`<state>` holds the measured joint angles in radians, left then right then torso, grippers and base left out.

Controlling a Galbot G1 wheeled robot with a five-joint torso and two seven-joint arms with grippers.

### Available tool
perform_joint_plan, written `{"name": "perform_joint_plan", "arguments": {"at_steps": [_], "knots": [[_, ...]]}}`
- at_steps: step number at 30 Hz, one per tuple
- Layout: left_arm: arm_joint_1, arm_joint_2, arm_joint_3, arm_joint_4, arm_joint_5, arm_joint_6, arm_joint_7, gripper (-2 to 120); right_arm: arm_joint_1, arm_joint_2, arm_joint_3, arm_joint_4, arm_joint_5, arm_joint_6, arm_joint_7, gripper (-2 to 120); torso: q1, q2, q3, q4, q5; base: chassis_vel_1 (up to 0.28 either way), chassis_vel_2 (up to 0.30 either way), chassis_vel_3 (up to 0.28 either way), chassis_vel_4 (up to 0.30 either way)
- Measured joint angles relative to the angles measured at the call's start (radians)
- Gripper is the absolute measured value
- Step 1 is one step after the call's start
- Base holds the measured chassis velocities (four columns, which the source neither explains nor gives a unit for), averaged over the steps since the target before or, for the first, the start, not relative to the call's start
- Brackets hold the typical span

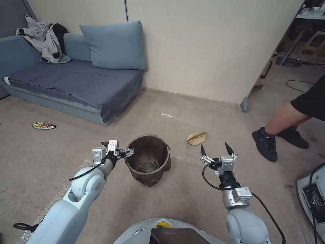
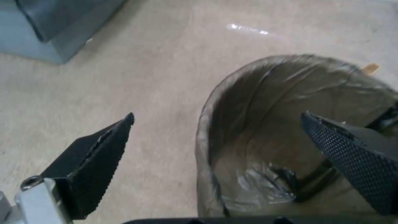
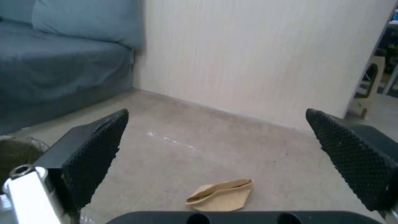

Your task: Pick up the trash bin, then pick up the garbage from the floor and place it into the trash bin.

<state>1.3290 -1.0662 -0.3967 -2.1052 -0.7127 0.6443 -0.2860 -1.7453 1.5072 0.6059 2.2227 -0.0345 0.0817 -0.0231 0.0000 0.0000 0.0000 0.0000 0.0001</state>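
**Left pincer straddles the bin rim; right pincer waits open near the folded paper**

Nearest the robot, the left pincer [image 1: 127, 152] sits at the near-left rim of the trash bin [image 1: 149, 165], spread open. In the left wrist view one finger hangs outside the wall above the carpet and the other over the bin's mouth, so the bagged rim [image 2: 207, 124] runs between them. That placement looks chosen for a pinch on the wall, the likely way to lift a light bin with one arm; nothing is gripped yet.

The bin stands on the carpet [image 1: 50, 159] just ahead of the robot's base, between the two arms. Its long axis is close to upright, mouth facing up, and it stands flat on its base. The dark bag is folded over the rim and lies crumpled at the bottom.

The right pincer [image 1: 216, 149] is held above the floor to the bin's right, fingers wide apart and holding nothing, its tips aimed forward toward the tan folded paper [image 1: 196, 138]. This reads as a waiting pose, ready for the litter.

That paper lies flat a little beyond the bin, its long axis running roughly left to right. Farther off on the left, a yellow wrapper [image 1: 43, 126] rests in front of the sofa [image 1: 74, 84].
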Motion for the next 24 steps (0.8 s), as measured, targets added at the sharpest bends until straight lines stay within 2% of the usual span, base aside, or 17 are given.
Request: {"name": "perform_joint_plan", "arguments": {"at_steps": [4,8,24], "knots": [[-0.006,-0.01,0.005,0.018,-0.006,0.014,-0.025,100,-0.005,0.003,0.001,0.002,-0.003,0.002,0.0,100,0.0,0.0,0.0,0.0,0.0,0.0,0.0,0.0,0.0],[-0.018,-0.022,0.005,0.06,-0.011,0.022,-0.03,100,-0.008,0.008,0.001,0.004,-0.007,0.004,0.0,100,0.0,0.0,0.0,0.0001,-0.0001,0.0,0.0,0.0,0.0],[-0.064,-0.053,0.042,0.136,-0.01,0.035,-0.043,100,-0.015,0.007,-0.001,0.008,-0.007,0.013,-0.006,100,0.0,0.0,0.0,0.0,-0.0001,0.0,0.0,0.0,0.0]]}}
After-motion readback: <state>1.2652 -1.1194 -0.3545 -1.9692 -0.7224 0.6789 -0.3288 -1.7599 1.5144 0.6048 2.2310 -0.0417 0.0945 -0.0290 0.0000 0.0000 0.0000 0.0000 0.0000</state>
